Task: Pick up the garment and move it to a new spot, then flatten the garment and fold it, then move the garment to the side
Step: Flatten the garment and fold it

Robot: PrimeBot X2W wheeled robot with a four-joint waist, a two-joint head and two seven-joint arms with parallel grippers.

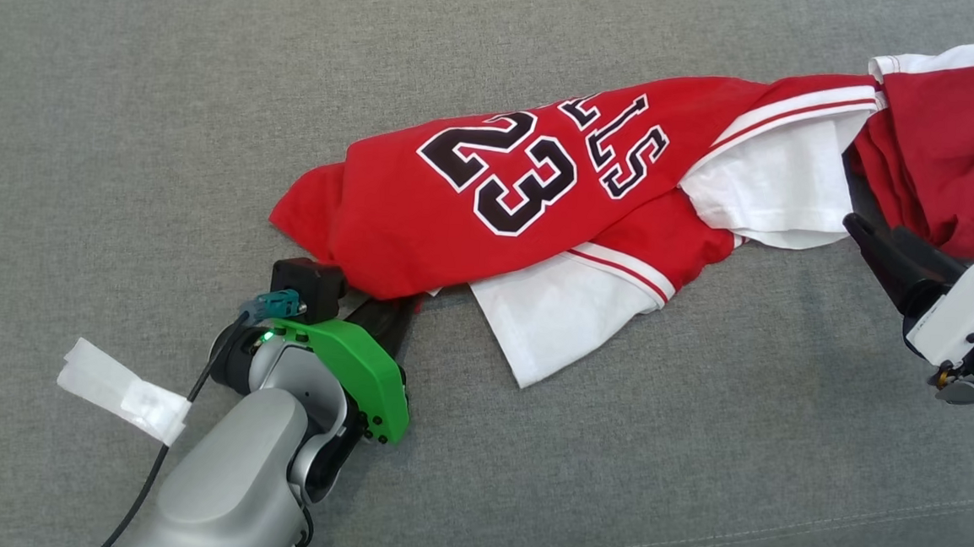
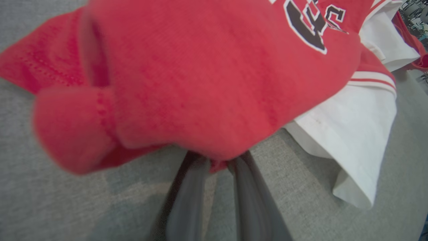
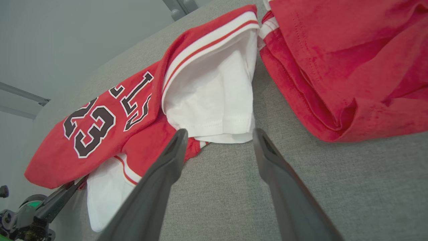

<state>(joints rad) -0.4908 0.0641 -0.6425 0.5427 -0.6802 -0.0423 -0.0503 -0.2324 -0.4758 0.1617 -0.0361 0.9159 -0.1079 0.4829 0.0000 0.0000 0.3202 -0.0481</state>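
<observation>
The garment is a red jersey with a black "23" and white sleeves, lying crumpled across the grey cushion. My left gripper sits at its near-left edge. In the left wrist view the two fingers stand close together with a fold of red garment pinched between the tips. My right gripper stands open just short of a white sleeve, with nothing between its fingers. In the head view the right gripper is at the right, beside that sleeve.
More bunched red cloth lies at the far right; I cannot tell whether it belongs to the same garment. A white tape tag hangs on the left arm's cable. The cushion's seamed front edge runs along the lower right.
</observation>
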